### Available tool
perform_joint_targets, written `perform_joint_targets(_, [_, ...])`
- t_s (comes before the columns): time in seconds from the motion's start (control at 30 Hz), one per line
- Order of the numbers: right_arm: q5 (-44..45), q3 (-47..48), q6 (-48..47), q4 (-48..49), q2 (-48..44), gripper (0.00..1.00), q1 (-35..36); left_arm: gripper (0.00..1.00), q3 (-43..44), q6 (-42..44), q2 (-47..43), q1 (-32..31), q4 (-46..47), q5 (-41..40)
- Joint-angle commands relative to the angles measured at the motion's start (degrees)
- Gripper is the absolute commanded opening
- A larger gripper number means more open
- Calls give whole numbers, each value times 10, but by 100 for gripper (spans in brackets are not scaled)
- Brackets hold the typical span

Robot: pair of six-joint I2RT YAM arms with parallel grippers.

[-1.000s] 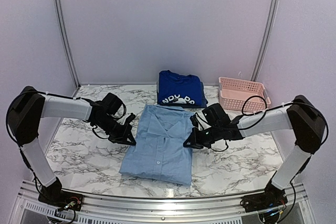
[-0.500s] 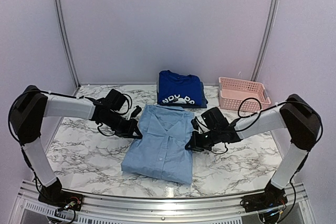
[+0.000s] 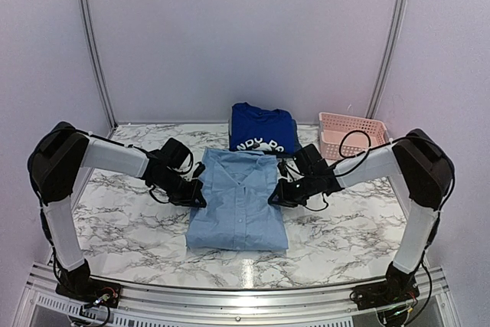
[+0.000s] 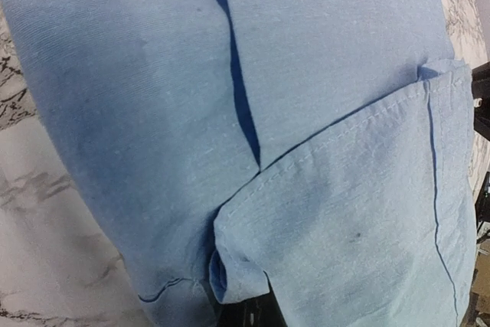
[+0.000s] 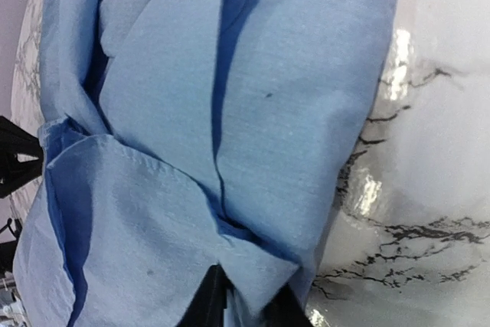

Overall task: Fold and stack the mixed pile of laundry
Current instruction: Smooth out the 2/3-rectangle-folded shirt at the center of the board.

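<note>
Plain light-blue collared shirt (image 3: 237,201); royal-blue T-shirt (image 3: 262,129) with white lettering; pink lattice basket (image 3: 331,143); white marble-patterned worktop (image 3: 122,220) with grey veins; pale lilac walls (image 3: 230,36).

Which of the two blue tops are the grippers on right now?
The light-blue collared shirt at mid-table: the left gripper and right gripper sit at its side edges. The royal-blue T-shirt with white lettering lies folded behind it, untouched.

text: white "NDY PA", ends cut off | on: folded royal-blue T-shirt (image 3: 262,124) | view: top external
</note>
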Motion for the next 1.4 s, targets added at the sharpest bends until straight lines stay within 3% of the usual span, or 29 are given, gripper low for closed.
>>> perform_joint_targets(0.0, [5, 30, -47, -64, -41, 30, -6, 0, 10, -13, 15, 6, -14, -28])
perform_joint_targets(0.1, [-4, 43, -51, -84, -113, 58, -1, 0, 4, -20, 16, 6, -14, -26])
perform_joint_targets(0.2, [-23, 51, -39, -81, -157, 69, 21, 0, 1, -25, 20, 6, -14, -28])
perform_joint_targets(0.33, [-82, 27, 44, 19, -163, 69, 86, 0, 2, -24, 24, 6, -14, -27])
perform_joint_targets(0.5, [-144, 9, 142, 172, -98, 69, 147, 0, 3, -27, 28, 6, -14, -26])
perform_joint_targets(0.67, [-163, 12, 178, 209, -11, 68, 184, 0, 2, -26, 30, 6, -14, -26])
perform_joint_targets(0.83, [-178, -42, 219, 282, 43, 65, 203, 1, 3, -27, 34, 7, -14, -27])
perform_joint_targets(0.93, [-186, -75, 251, 343, 67, 65, 210, 13, 10, -35, 30, 12, -14, -17])
perform_joint_targets(1.17, [-193, -61, 249, 353, 84, 63, 210, 66, -1, -52, -108, 16, -15, 41])
perform_joint_targets(1.37, [-168, -14, 181, 214, -16, 65, 210, 77, -86, -93, -251, 0, -13, 124])
